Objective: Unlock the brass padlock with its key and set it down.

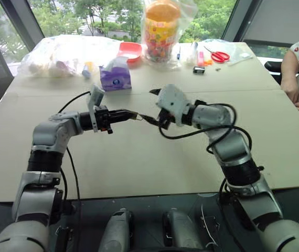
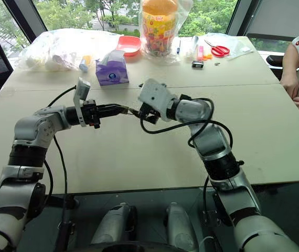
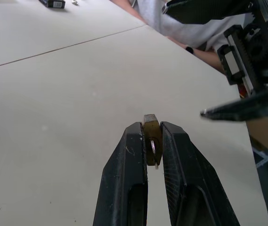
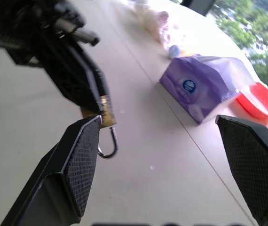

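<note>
The left gripper (image 3: 153,141) is clamping the brass padlock (image 3: 152,136) between its 2 fingers, held above the table (image 1: 139,157), with the silvery shackle (image 4: 108,146) hanging free of the body. The right gripper (image 4: 171,141) is standing wide apart just beside it, gripping nothing; whether the key is in the lock cannot be told. Lowering the lock level before releasing would likely seat it cleanly, short of the purple tissue pack (image 1: 115,74).

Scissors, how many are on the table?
1. The red-handled scissors lie at the far side of the table, toward the robot's right, past the small black object. More could be hidden inside the plastic bags.
</note>
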{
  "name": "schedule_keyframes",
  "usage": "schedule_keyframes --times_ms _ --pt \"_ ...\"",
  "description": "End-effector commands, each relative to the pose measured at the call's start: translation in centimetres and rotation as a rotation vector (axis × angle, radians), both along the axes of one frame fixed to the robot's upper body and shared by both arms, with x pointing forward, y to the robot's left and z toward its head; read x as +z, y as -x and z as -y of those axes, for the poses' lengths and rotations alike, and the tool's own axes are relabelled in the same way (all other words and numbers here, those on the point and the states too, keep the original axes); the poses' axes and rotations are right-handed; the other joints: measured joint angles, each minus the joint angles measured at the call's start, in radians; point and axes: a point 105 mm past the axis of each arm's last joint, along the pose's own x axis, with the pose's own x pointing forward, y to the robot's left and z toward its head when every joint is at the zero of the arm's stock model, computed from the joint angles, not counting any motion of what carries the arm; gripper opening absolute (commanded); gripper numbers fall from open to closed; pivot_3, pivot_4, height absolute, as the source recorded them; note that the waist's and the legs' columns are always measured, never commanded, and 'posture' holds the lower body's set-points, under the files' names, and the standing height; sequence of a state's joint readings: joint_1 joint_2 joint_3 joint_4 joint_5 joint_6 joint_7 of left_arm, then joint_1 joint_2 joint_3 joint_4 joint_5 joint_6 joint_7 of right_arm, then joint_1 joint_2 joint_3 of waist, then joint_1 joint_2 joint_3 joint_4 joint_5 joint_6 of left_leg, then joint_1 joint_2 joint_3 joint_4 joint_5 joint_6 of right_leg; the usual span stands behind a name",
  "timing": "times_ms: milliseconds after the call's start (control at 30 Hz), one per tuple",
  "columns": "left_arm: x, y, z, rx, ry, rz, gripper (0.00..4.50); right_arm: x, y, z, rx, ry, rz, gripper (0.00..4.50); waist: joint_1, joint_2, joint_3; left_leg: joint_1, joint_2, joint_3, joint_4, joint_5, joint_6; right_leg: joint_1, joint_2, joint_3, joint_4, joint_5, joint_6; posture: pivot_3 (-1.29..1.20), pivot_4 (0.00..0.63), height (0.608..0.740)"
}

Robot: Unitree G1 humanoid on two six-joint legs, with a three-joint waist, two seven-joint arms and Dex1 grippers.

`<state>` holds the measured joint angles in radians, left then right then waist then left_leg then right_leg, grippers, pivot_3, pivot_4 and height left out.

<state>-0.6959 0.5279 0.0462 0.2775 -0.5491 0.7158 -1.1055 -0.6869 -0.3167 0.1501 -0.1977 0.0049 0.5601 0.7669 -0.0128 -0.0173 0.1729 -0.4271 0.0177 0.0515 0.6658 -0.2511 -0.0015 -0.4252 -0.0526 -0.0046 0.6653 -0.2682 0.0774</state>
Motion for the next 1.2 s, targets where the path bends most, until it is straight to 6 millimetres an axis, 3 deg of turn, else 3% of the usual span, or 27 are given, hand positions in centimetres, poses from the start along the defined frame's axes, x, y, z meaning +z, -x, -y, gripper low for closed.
schedule_keyframes --times_ms 33,167,267,600,867,1200 --pt "2.4 0.7 0.2 -0.036 0.047 0.079 0.0 2.8 0.5 0.5 -0.032 -0.127 0.017 4.14 -0.001 0.0 0.0 0.0 0.0 0.0 0.0 0.0 0.0 0.0 0.0 0.0 0.0 0.0 0.0 0.0 0.15 0.74" --pt "2.4 1.0 0.5 -0.049 0.048 0.077 0.0 2.4 0.3 0.6 -0.062 -0.109 0.011 4.14 -0.001 0.0 0.0 0.001 0.0 0.0 0.0 0.0 0.0 0.0 -0.001 0.0 0.0 0.0 0.0 0.0 0.15 0.74" --pt "3.5 1.1 0.8 -0.07 0.1 0.084 0.0 1.2 0.4 0.4 -0.053 -0.062 0.003 4.14 -0.001 0.0 0.0 0.0 0.0 0.0 0.0 0.0 0.0 0.0 0.001 0.0 0.0 0.0 0.0 0.0 0.15 0.74" --pt "5.7 2.4 1.3 -0.125 0.171 0.101 0.0 0.5 -0.1 0.8 -0.064 -0.03 -0.004 4.14 -0.002 0.0 0.0 0.0 0.0 0.0 0.0 0.0 0.0 0.0 0.002 0.0 0.0 0.0 0.0 0.0 0.15 0.74" --pt "5.3 3.0 1.2 -0.142 0.152 0.093 0.0 0.4 -0.6 1.1 -0.071 -0.04 -0.02 4.14 -0.002 0.0 0.0 0.001 0.0 0.0 0.0 0.0 0.0 0.0 0.002 0.0 0.0 0.0 0.0 0.0 0.15 0.74" --pt "5.0 1.5 1.1 -0.081 0.152 0.097 0.0 -0.5 -0.1 1.5 -0.055 -0.004 -0.048 4.14 0.0 0.0 0.0 0.0 0.0 0.0 0.0 0.0 0.0 0.0 0.002 0.0 -0.001 0.0 0.0 0.0 0.15 0.74"
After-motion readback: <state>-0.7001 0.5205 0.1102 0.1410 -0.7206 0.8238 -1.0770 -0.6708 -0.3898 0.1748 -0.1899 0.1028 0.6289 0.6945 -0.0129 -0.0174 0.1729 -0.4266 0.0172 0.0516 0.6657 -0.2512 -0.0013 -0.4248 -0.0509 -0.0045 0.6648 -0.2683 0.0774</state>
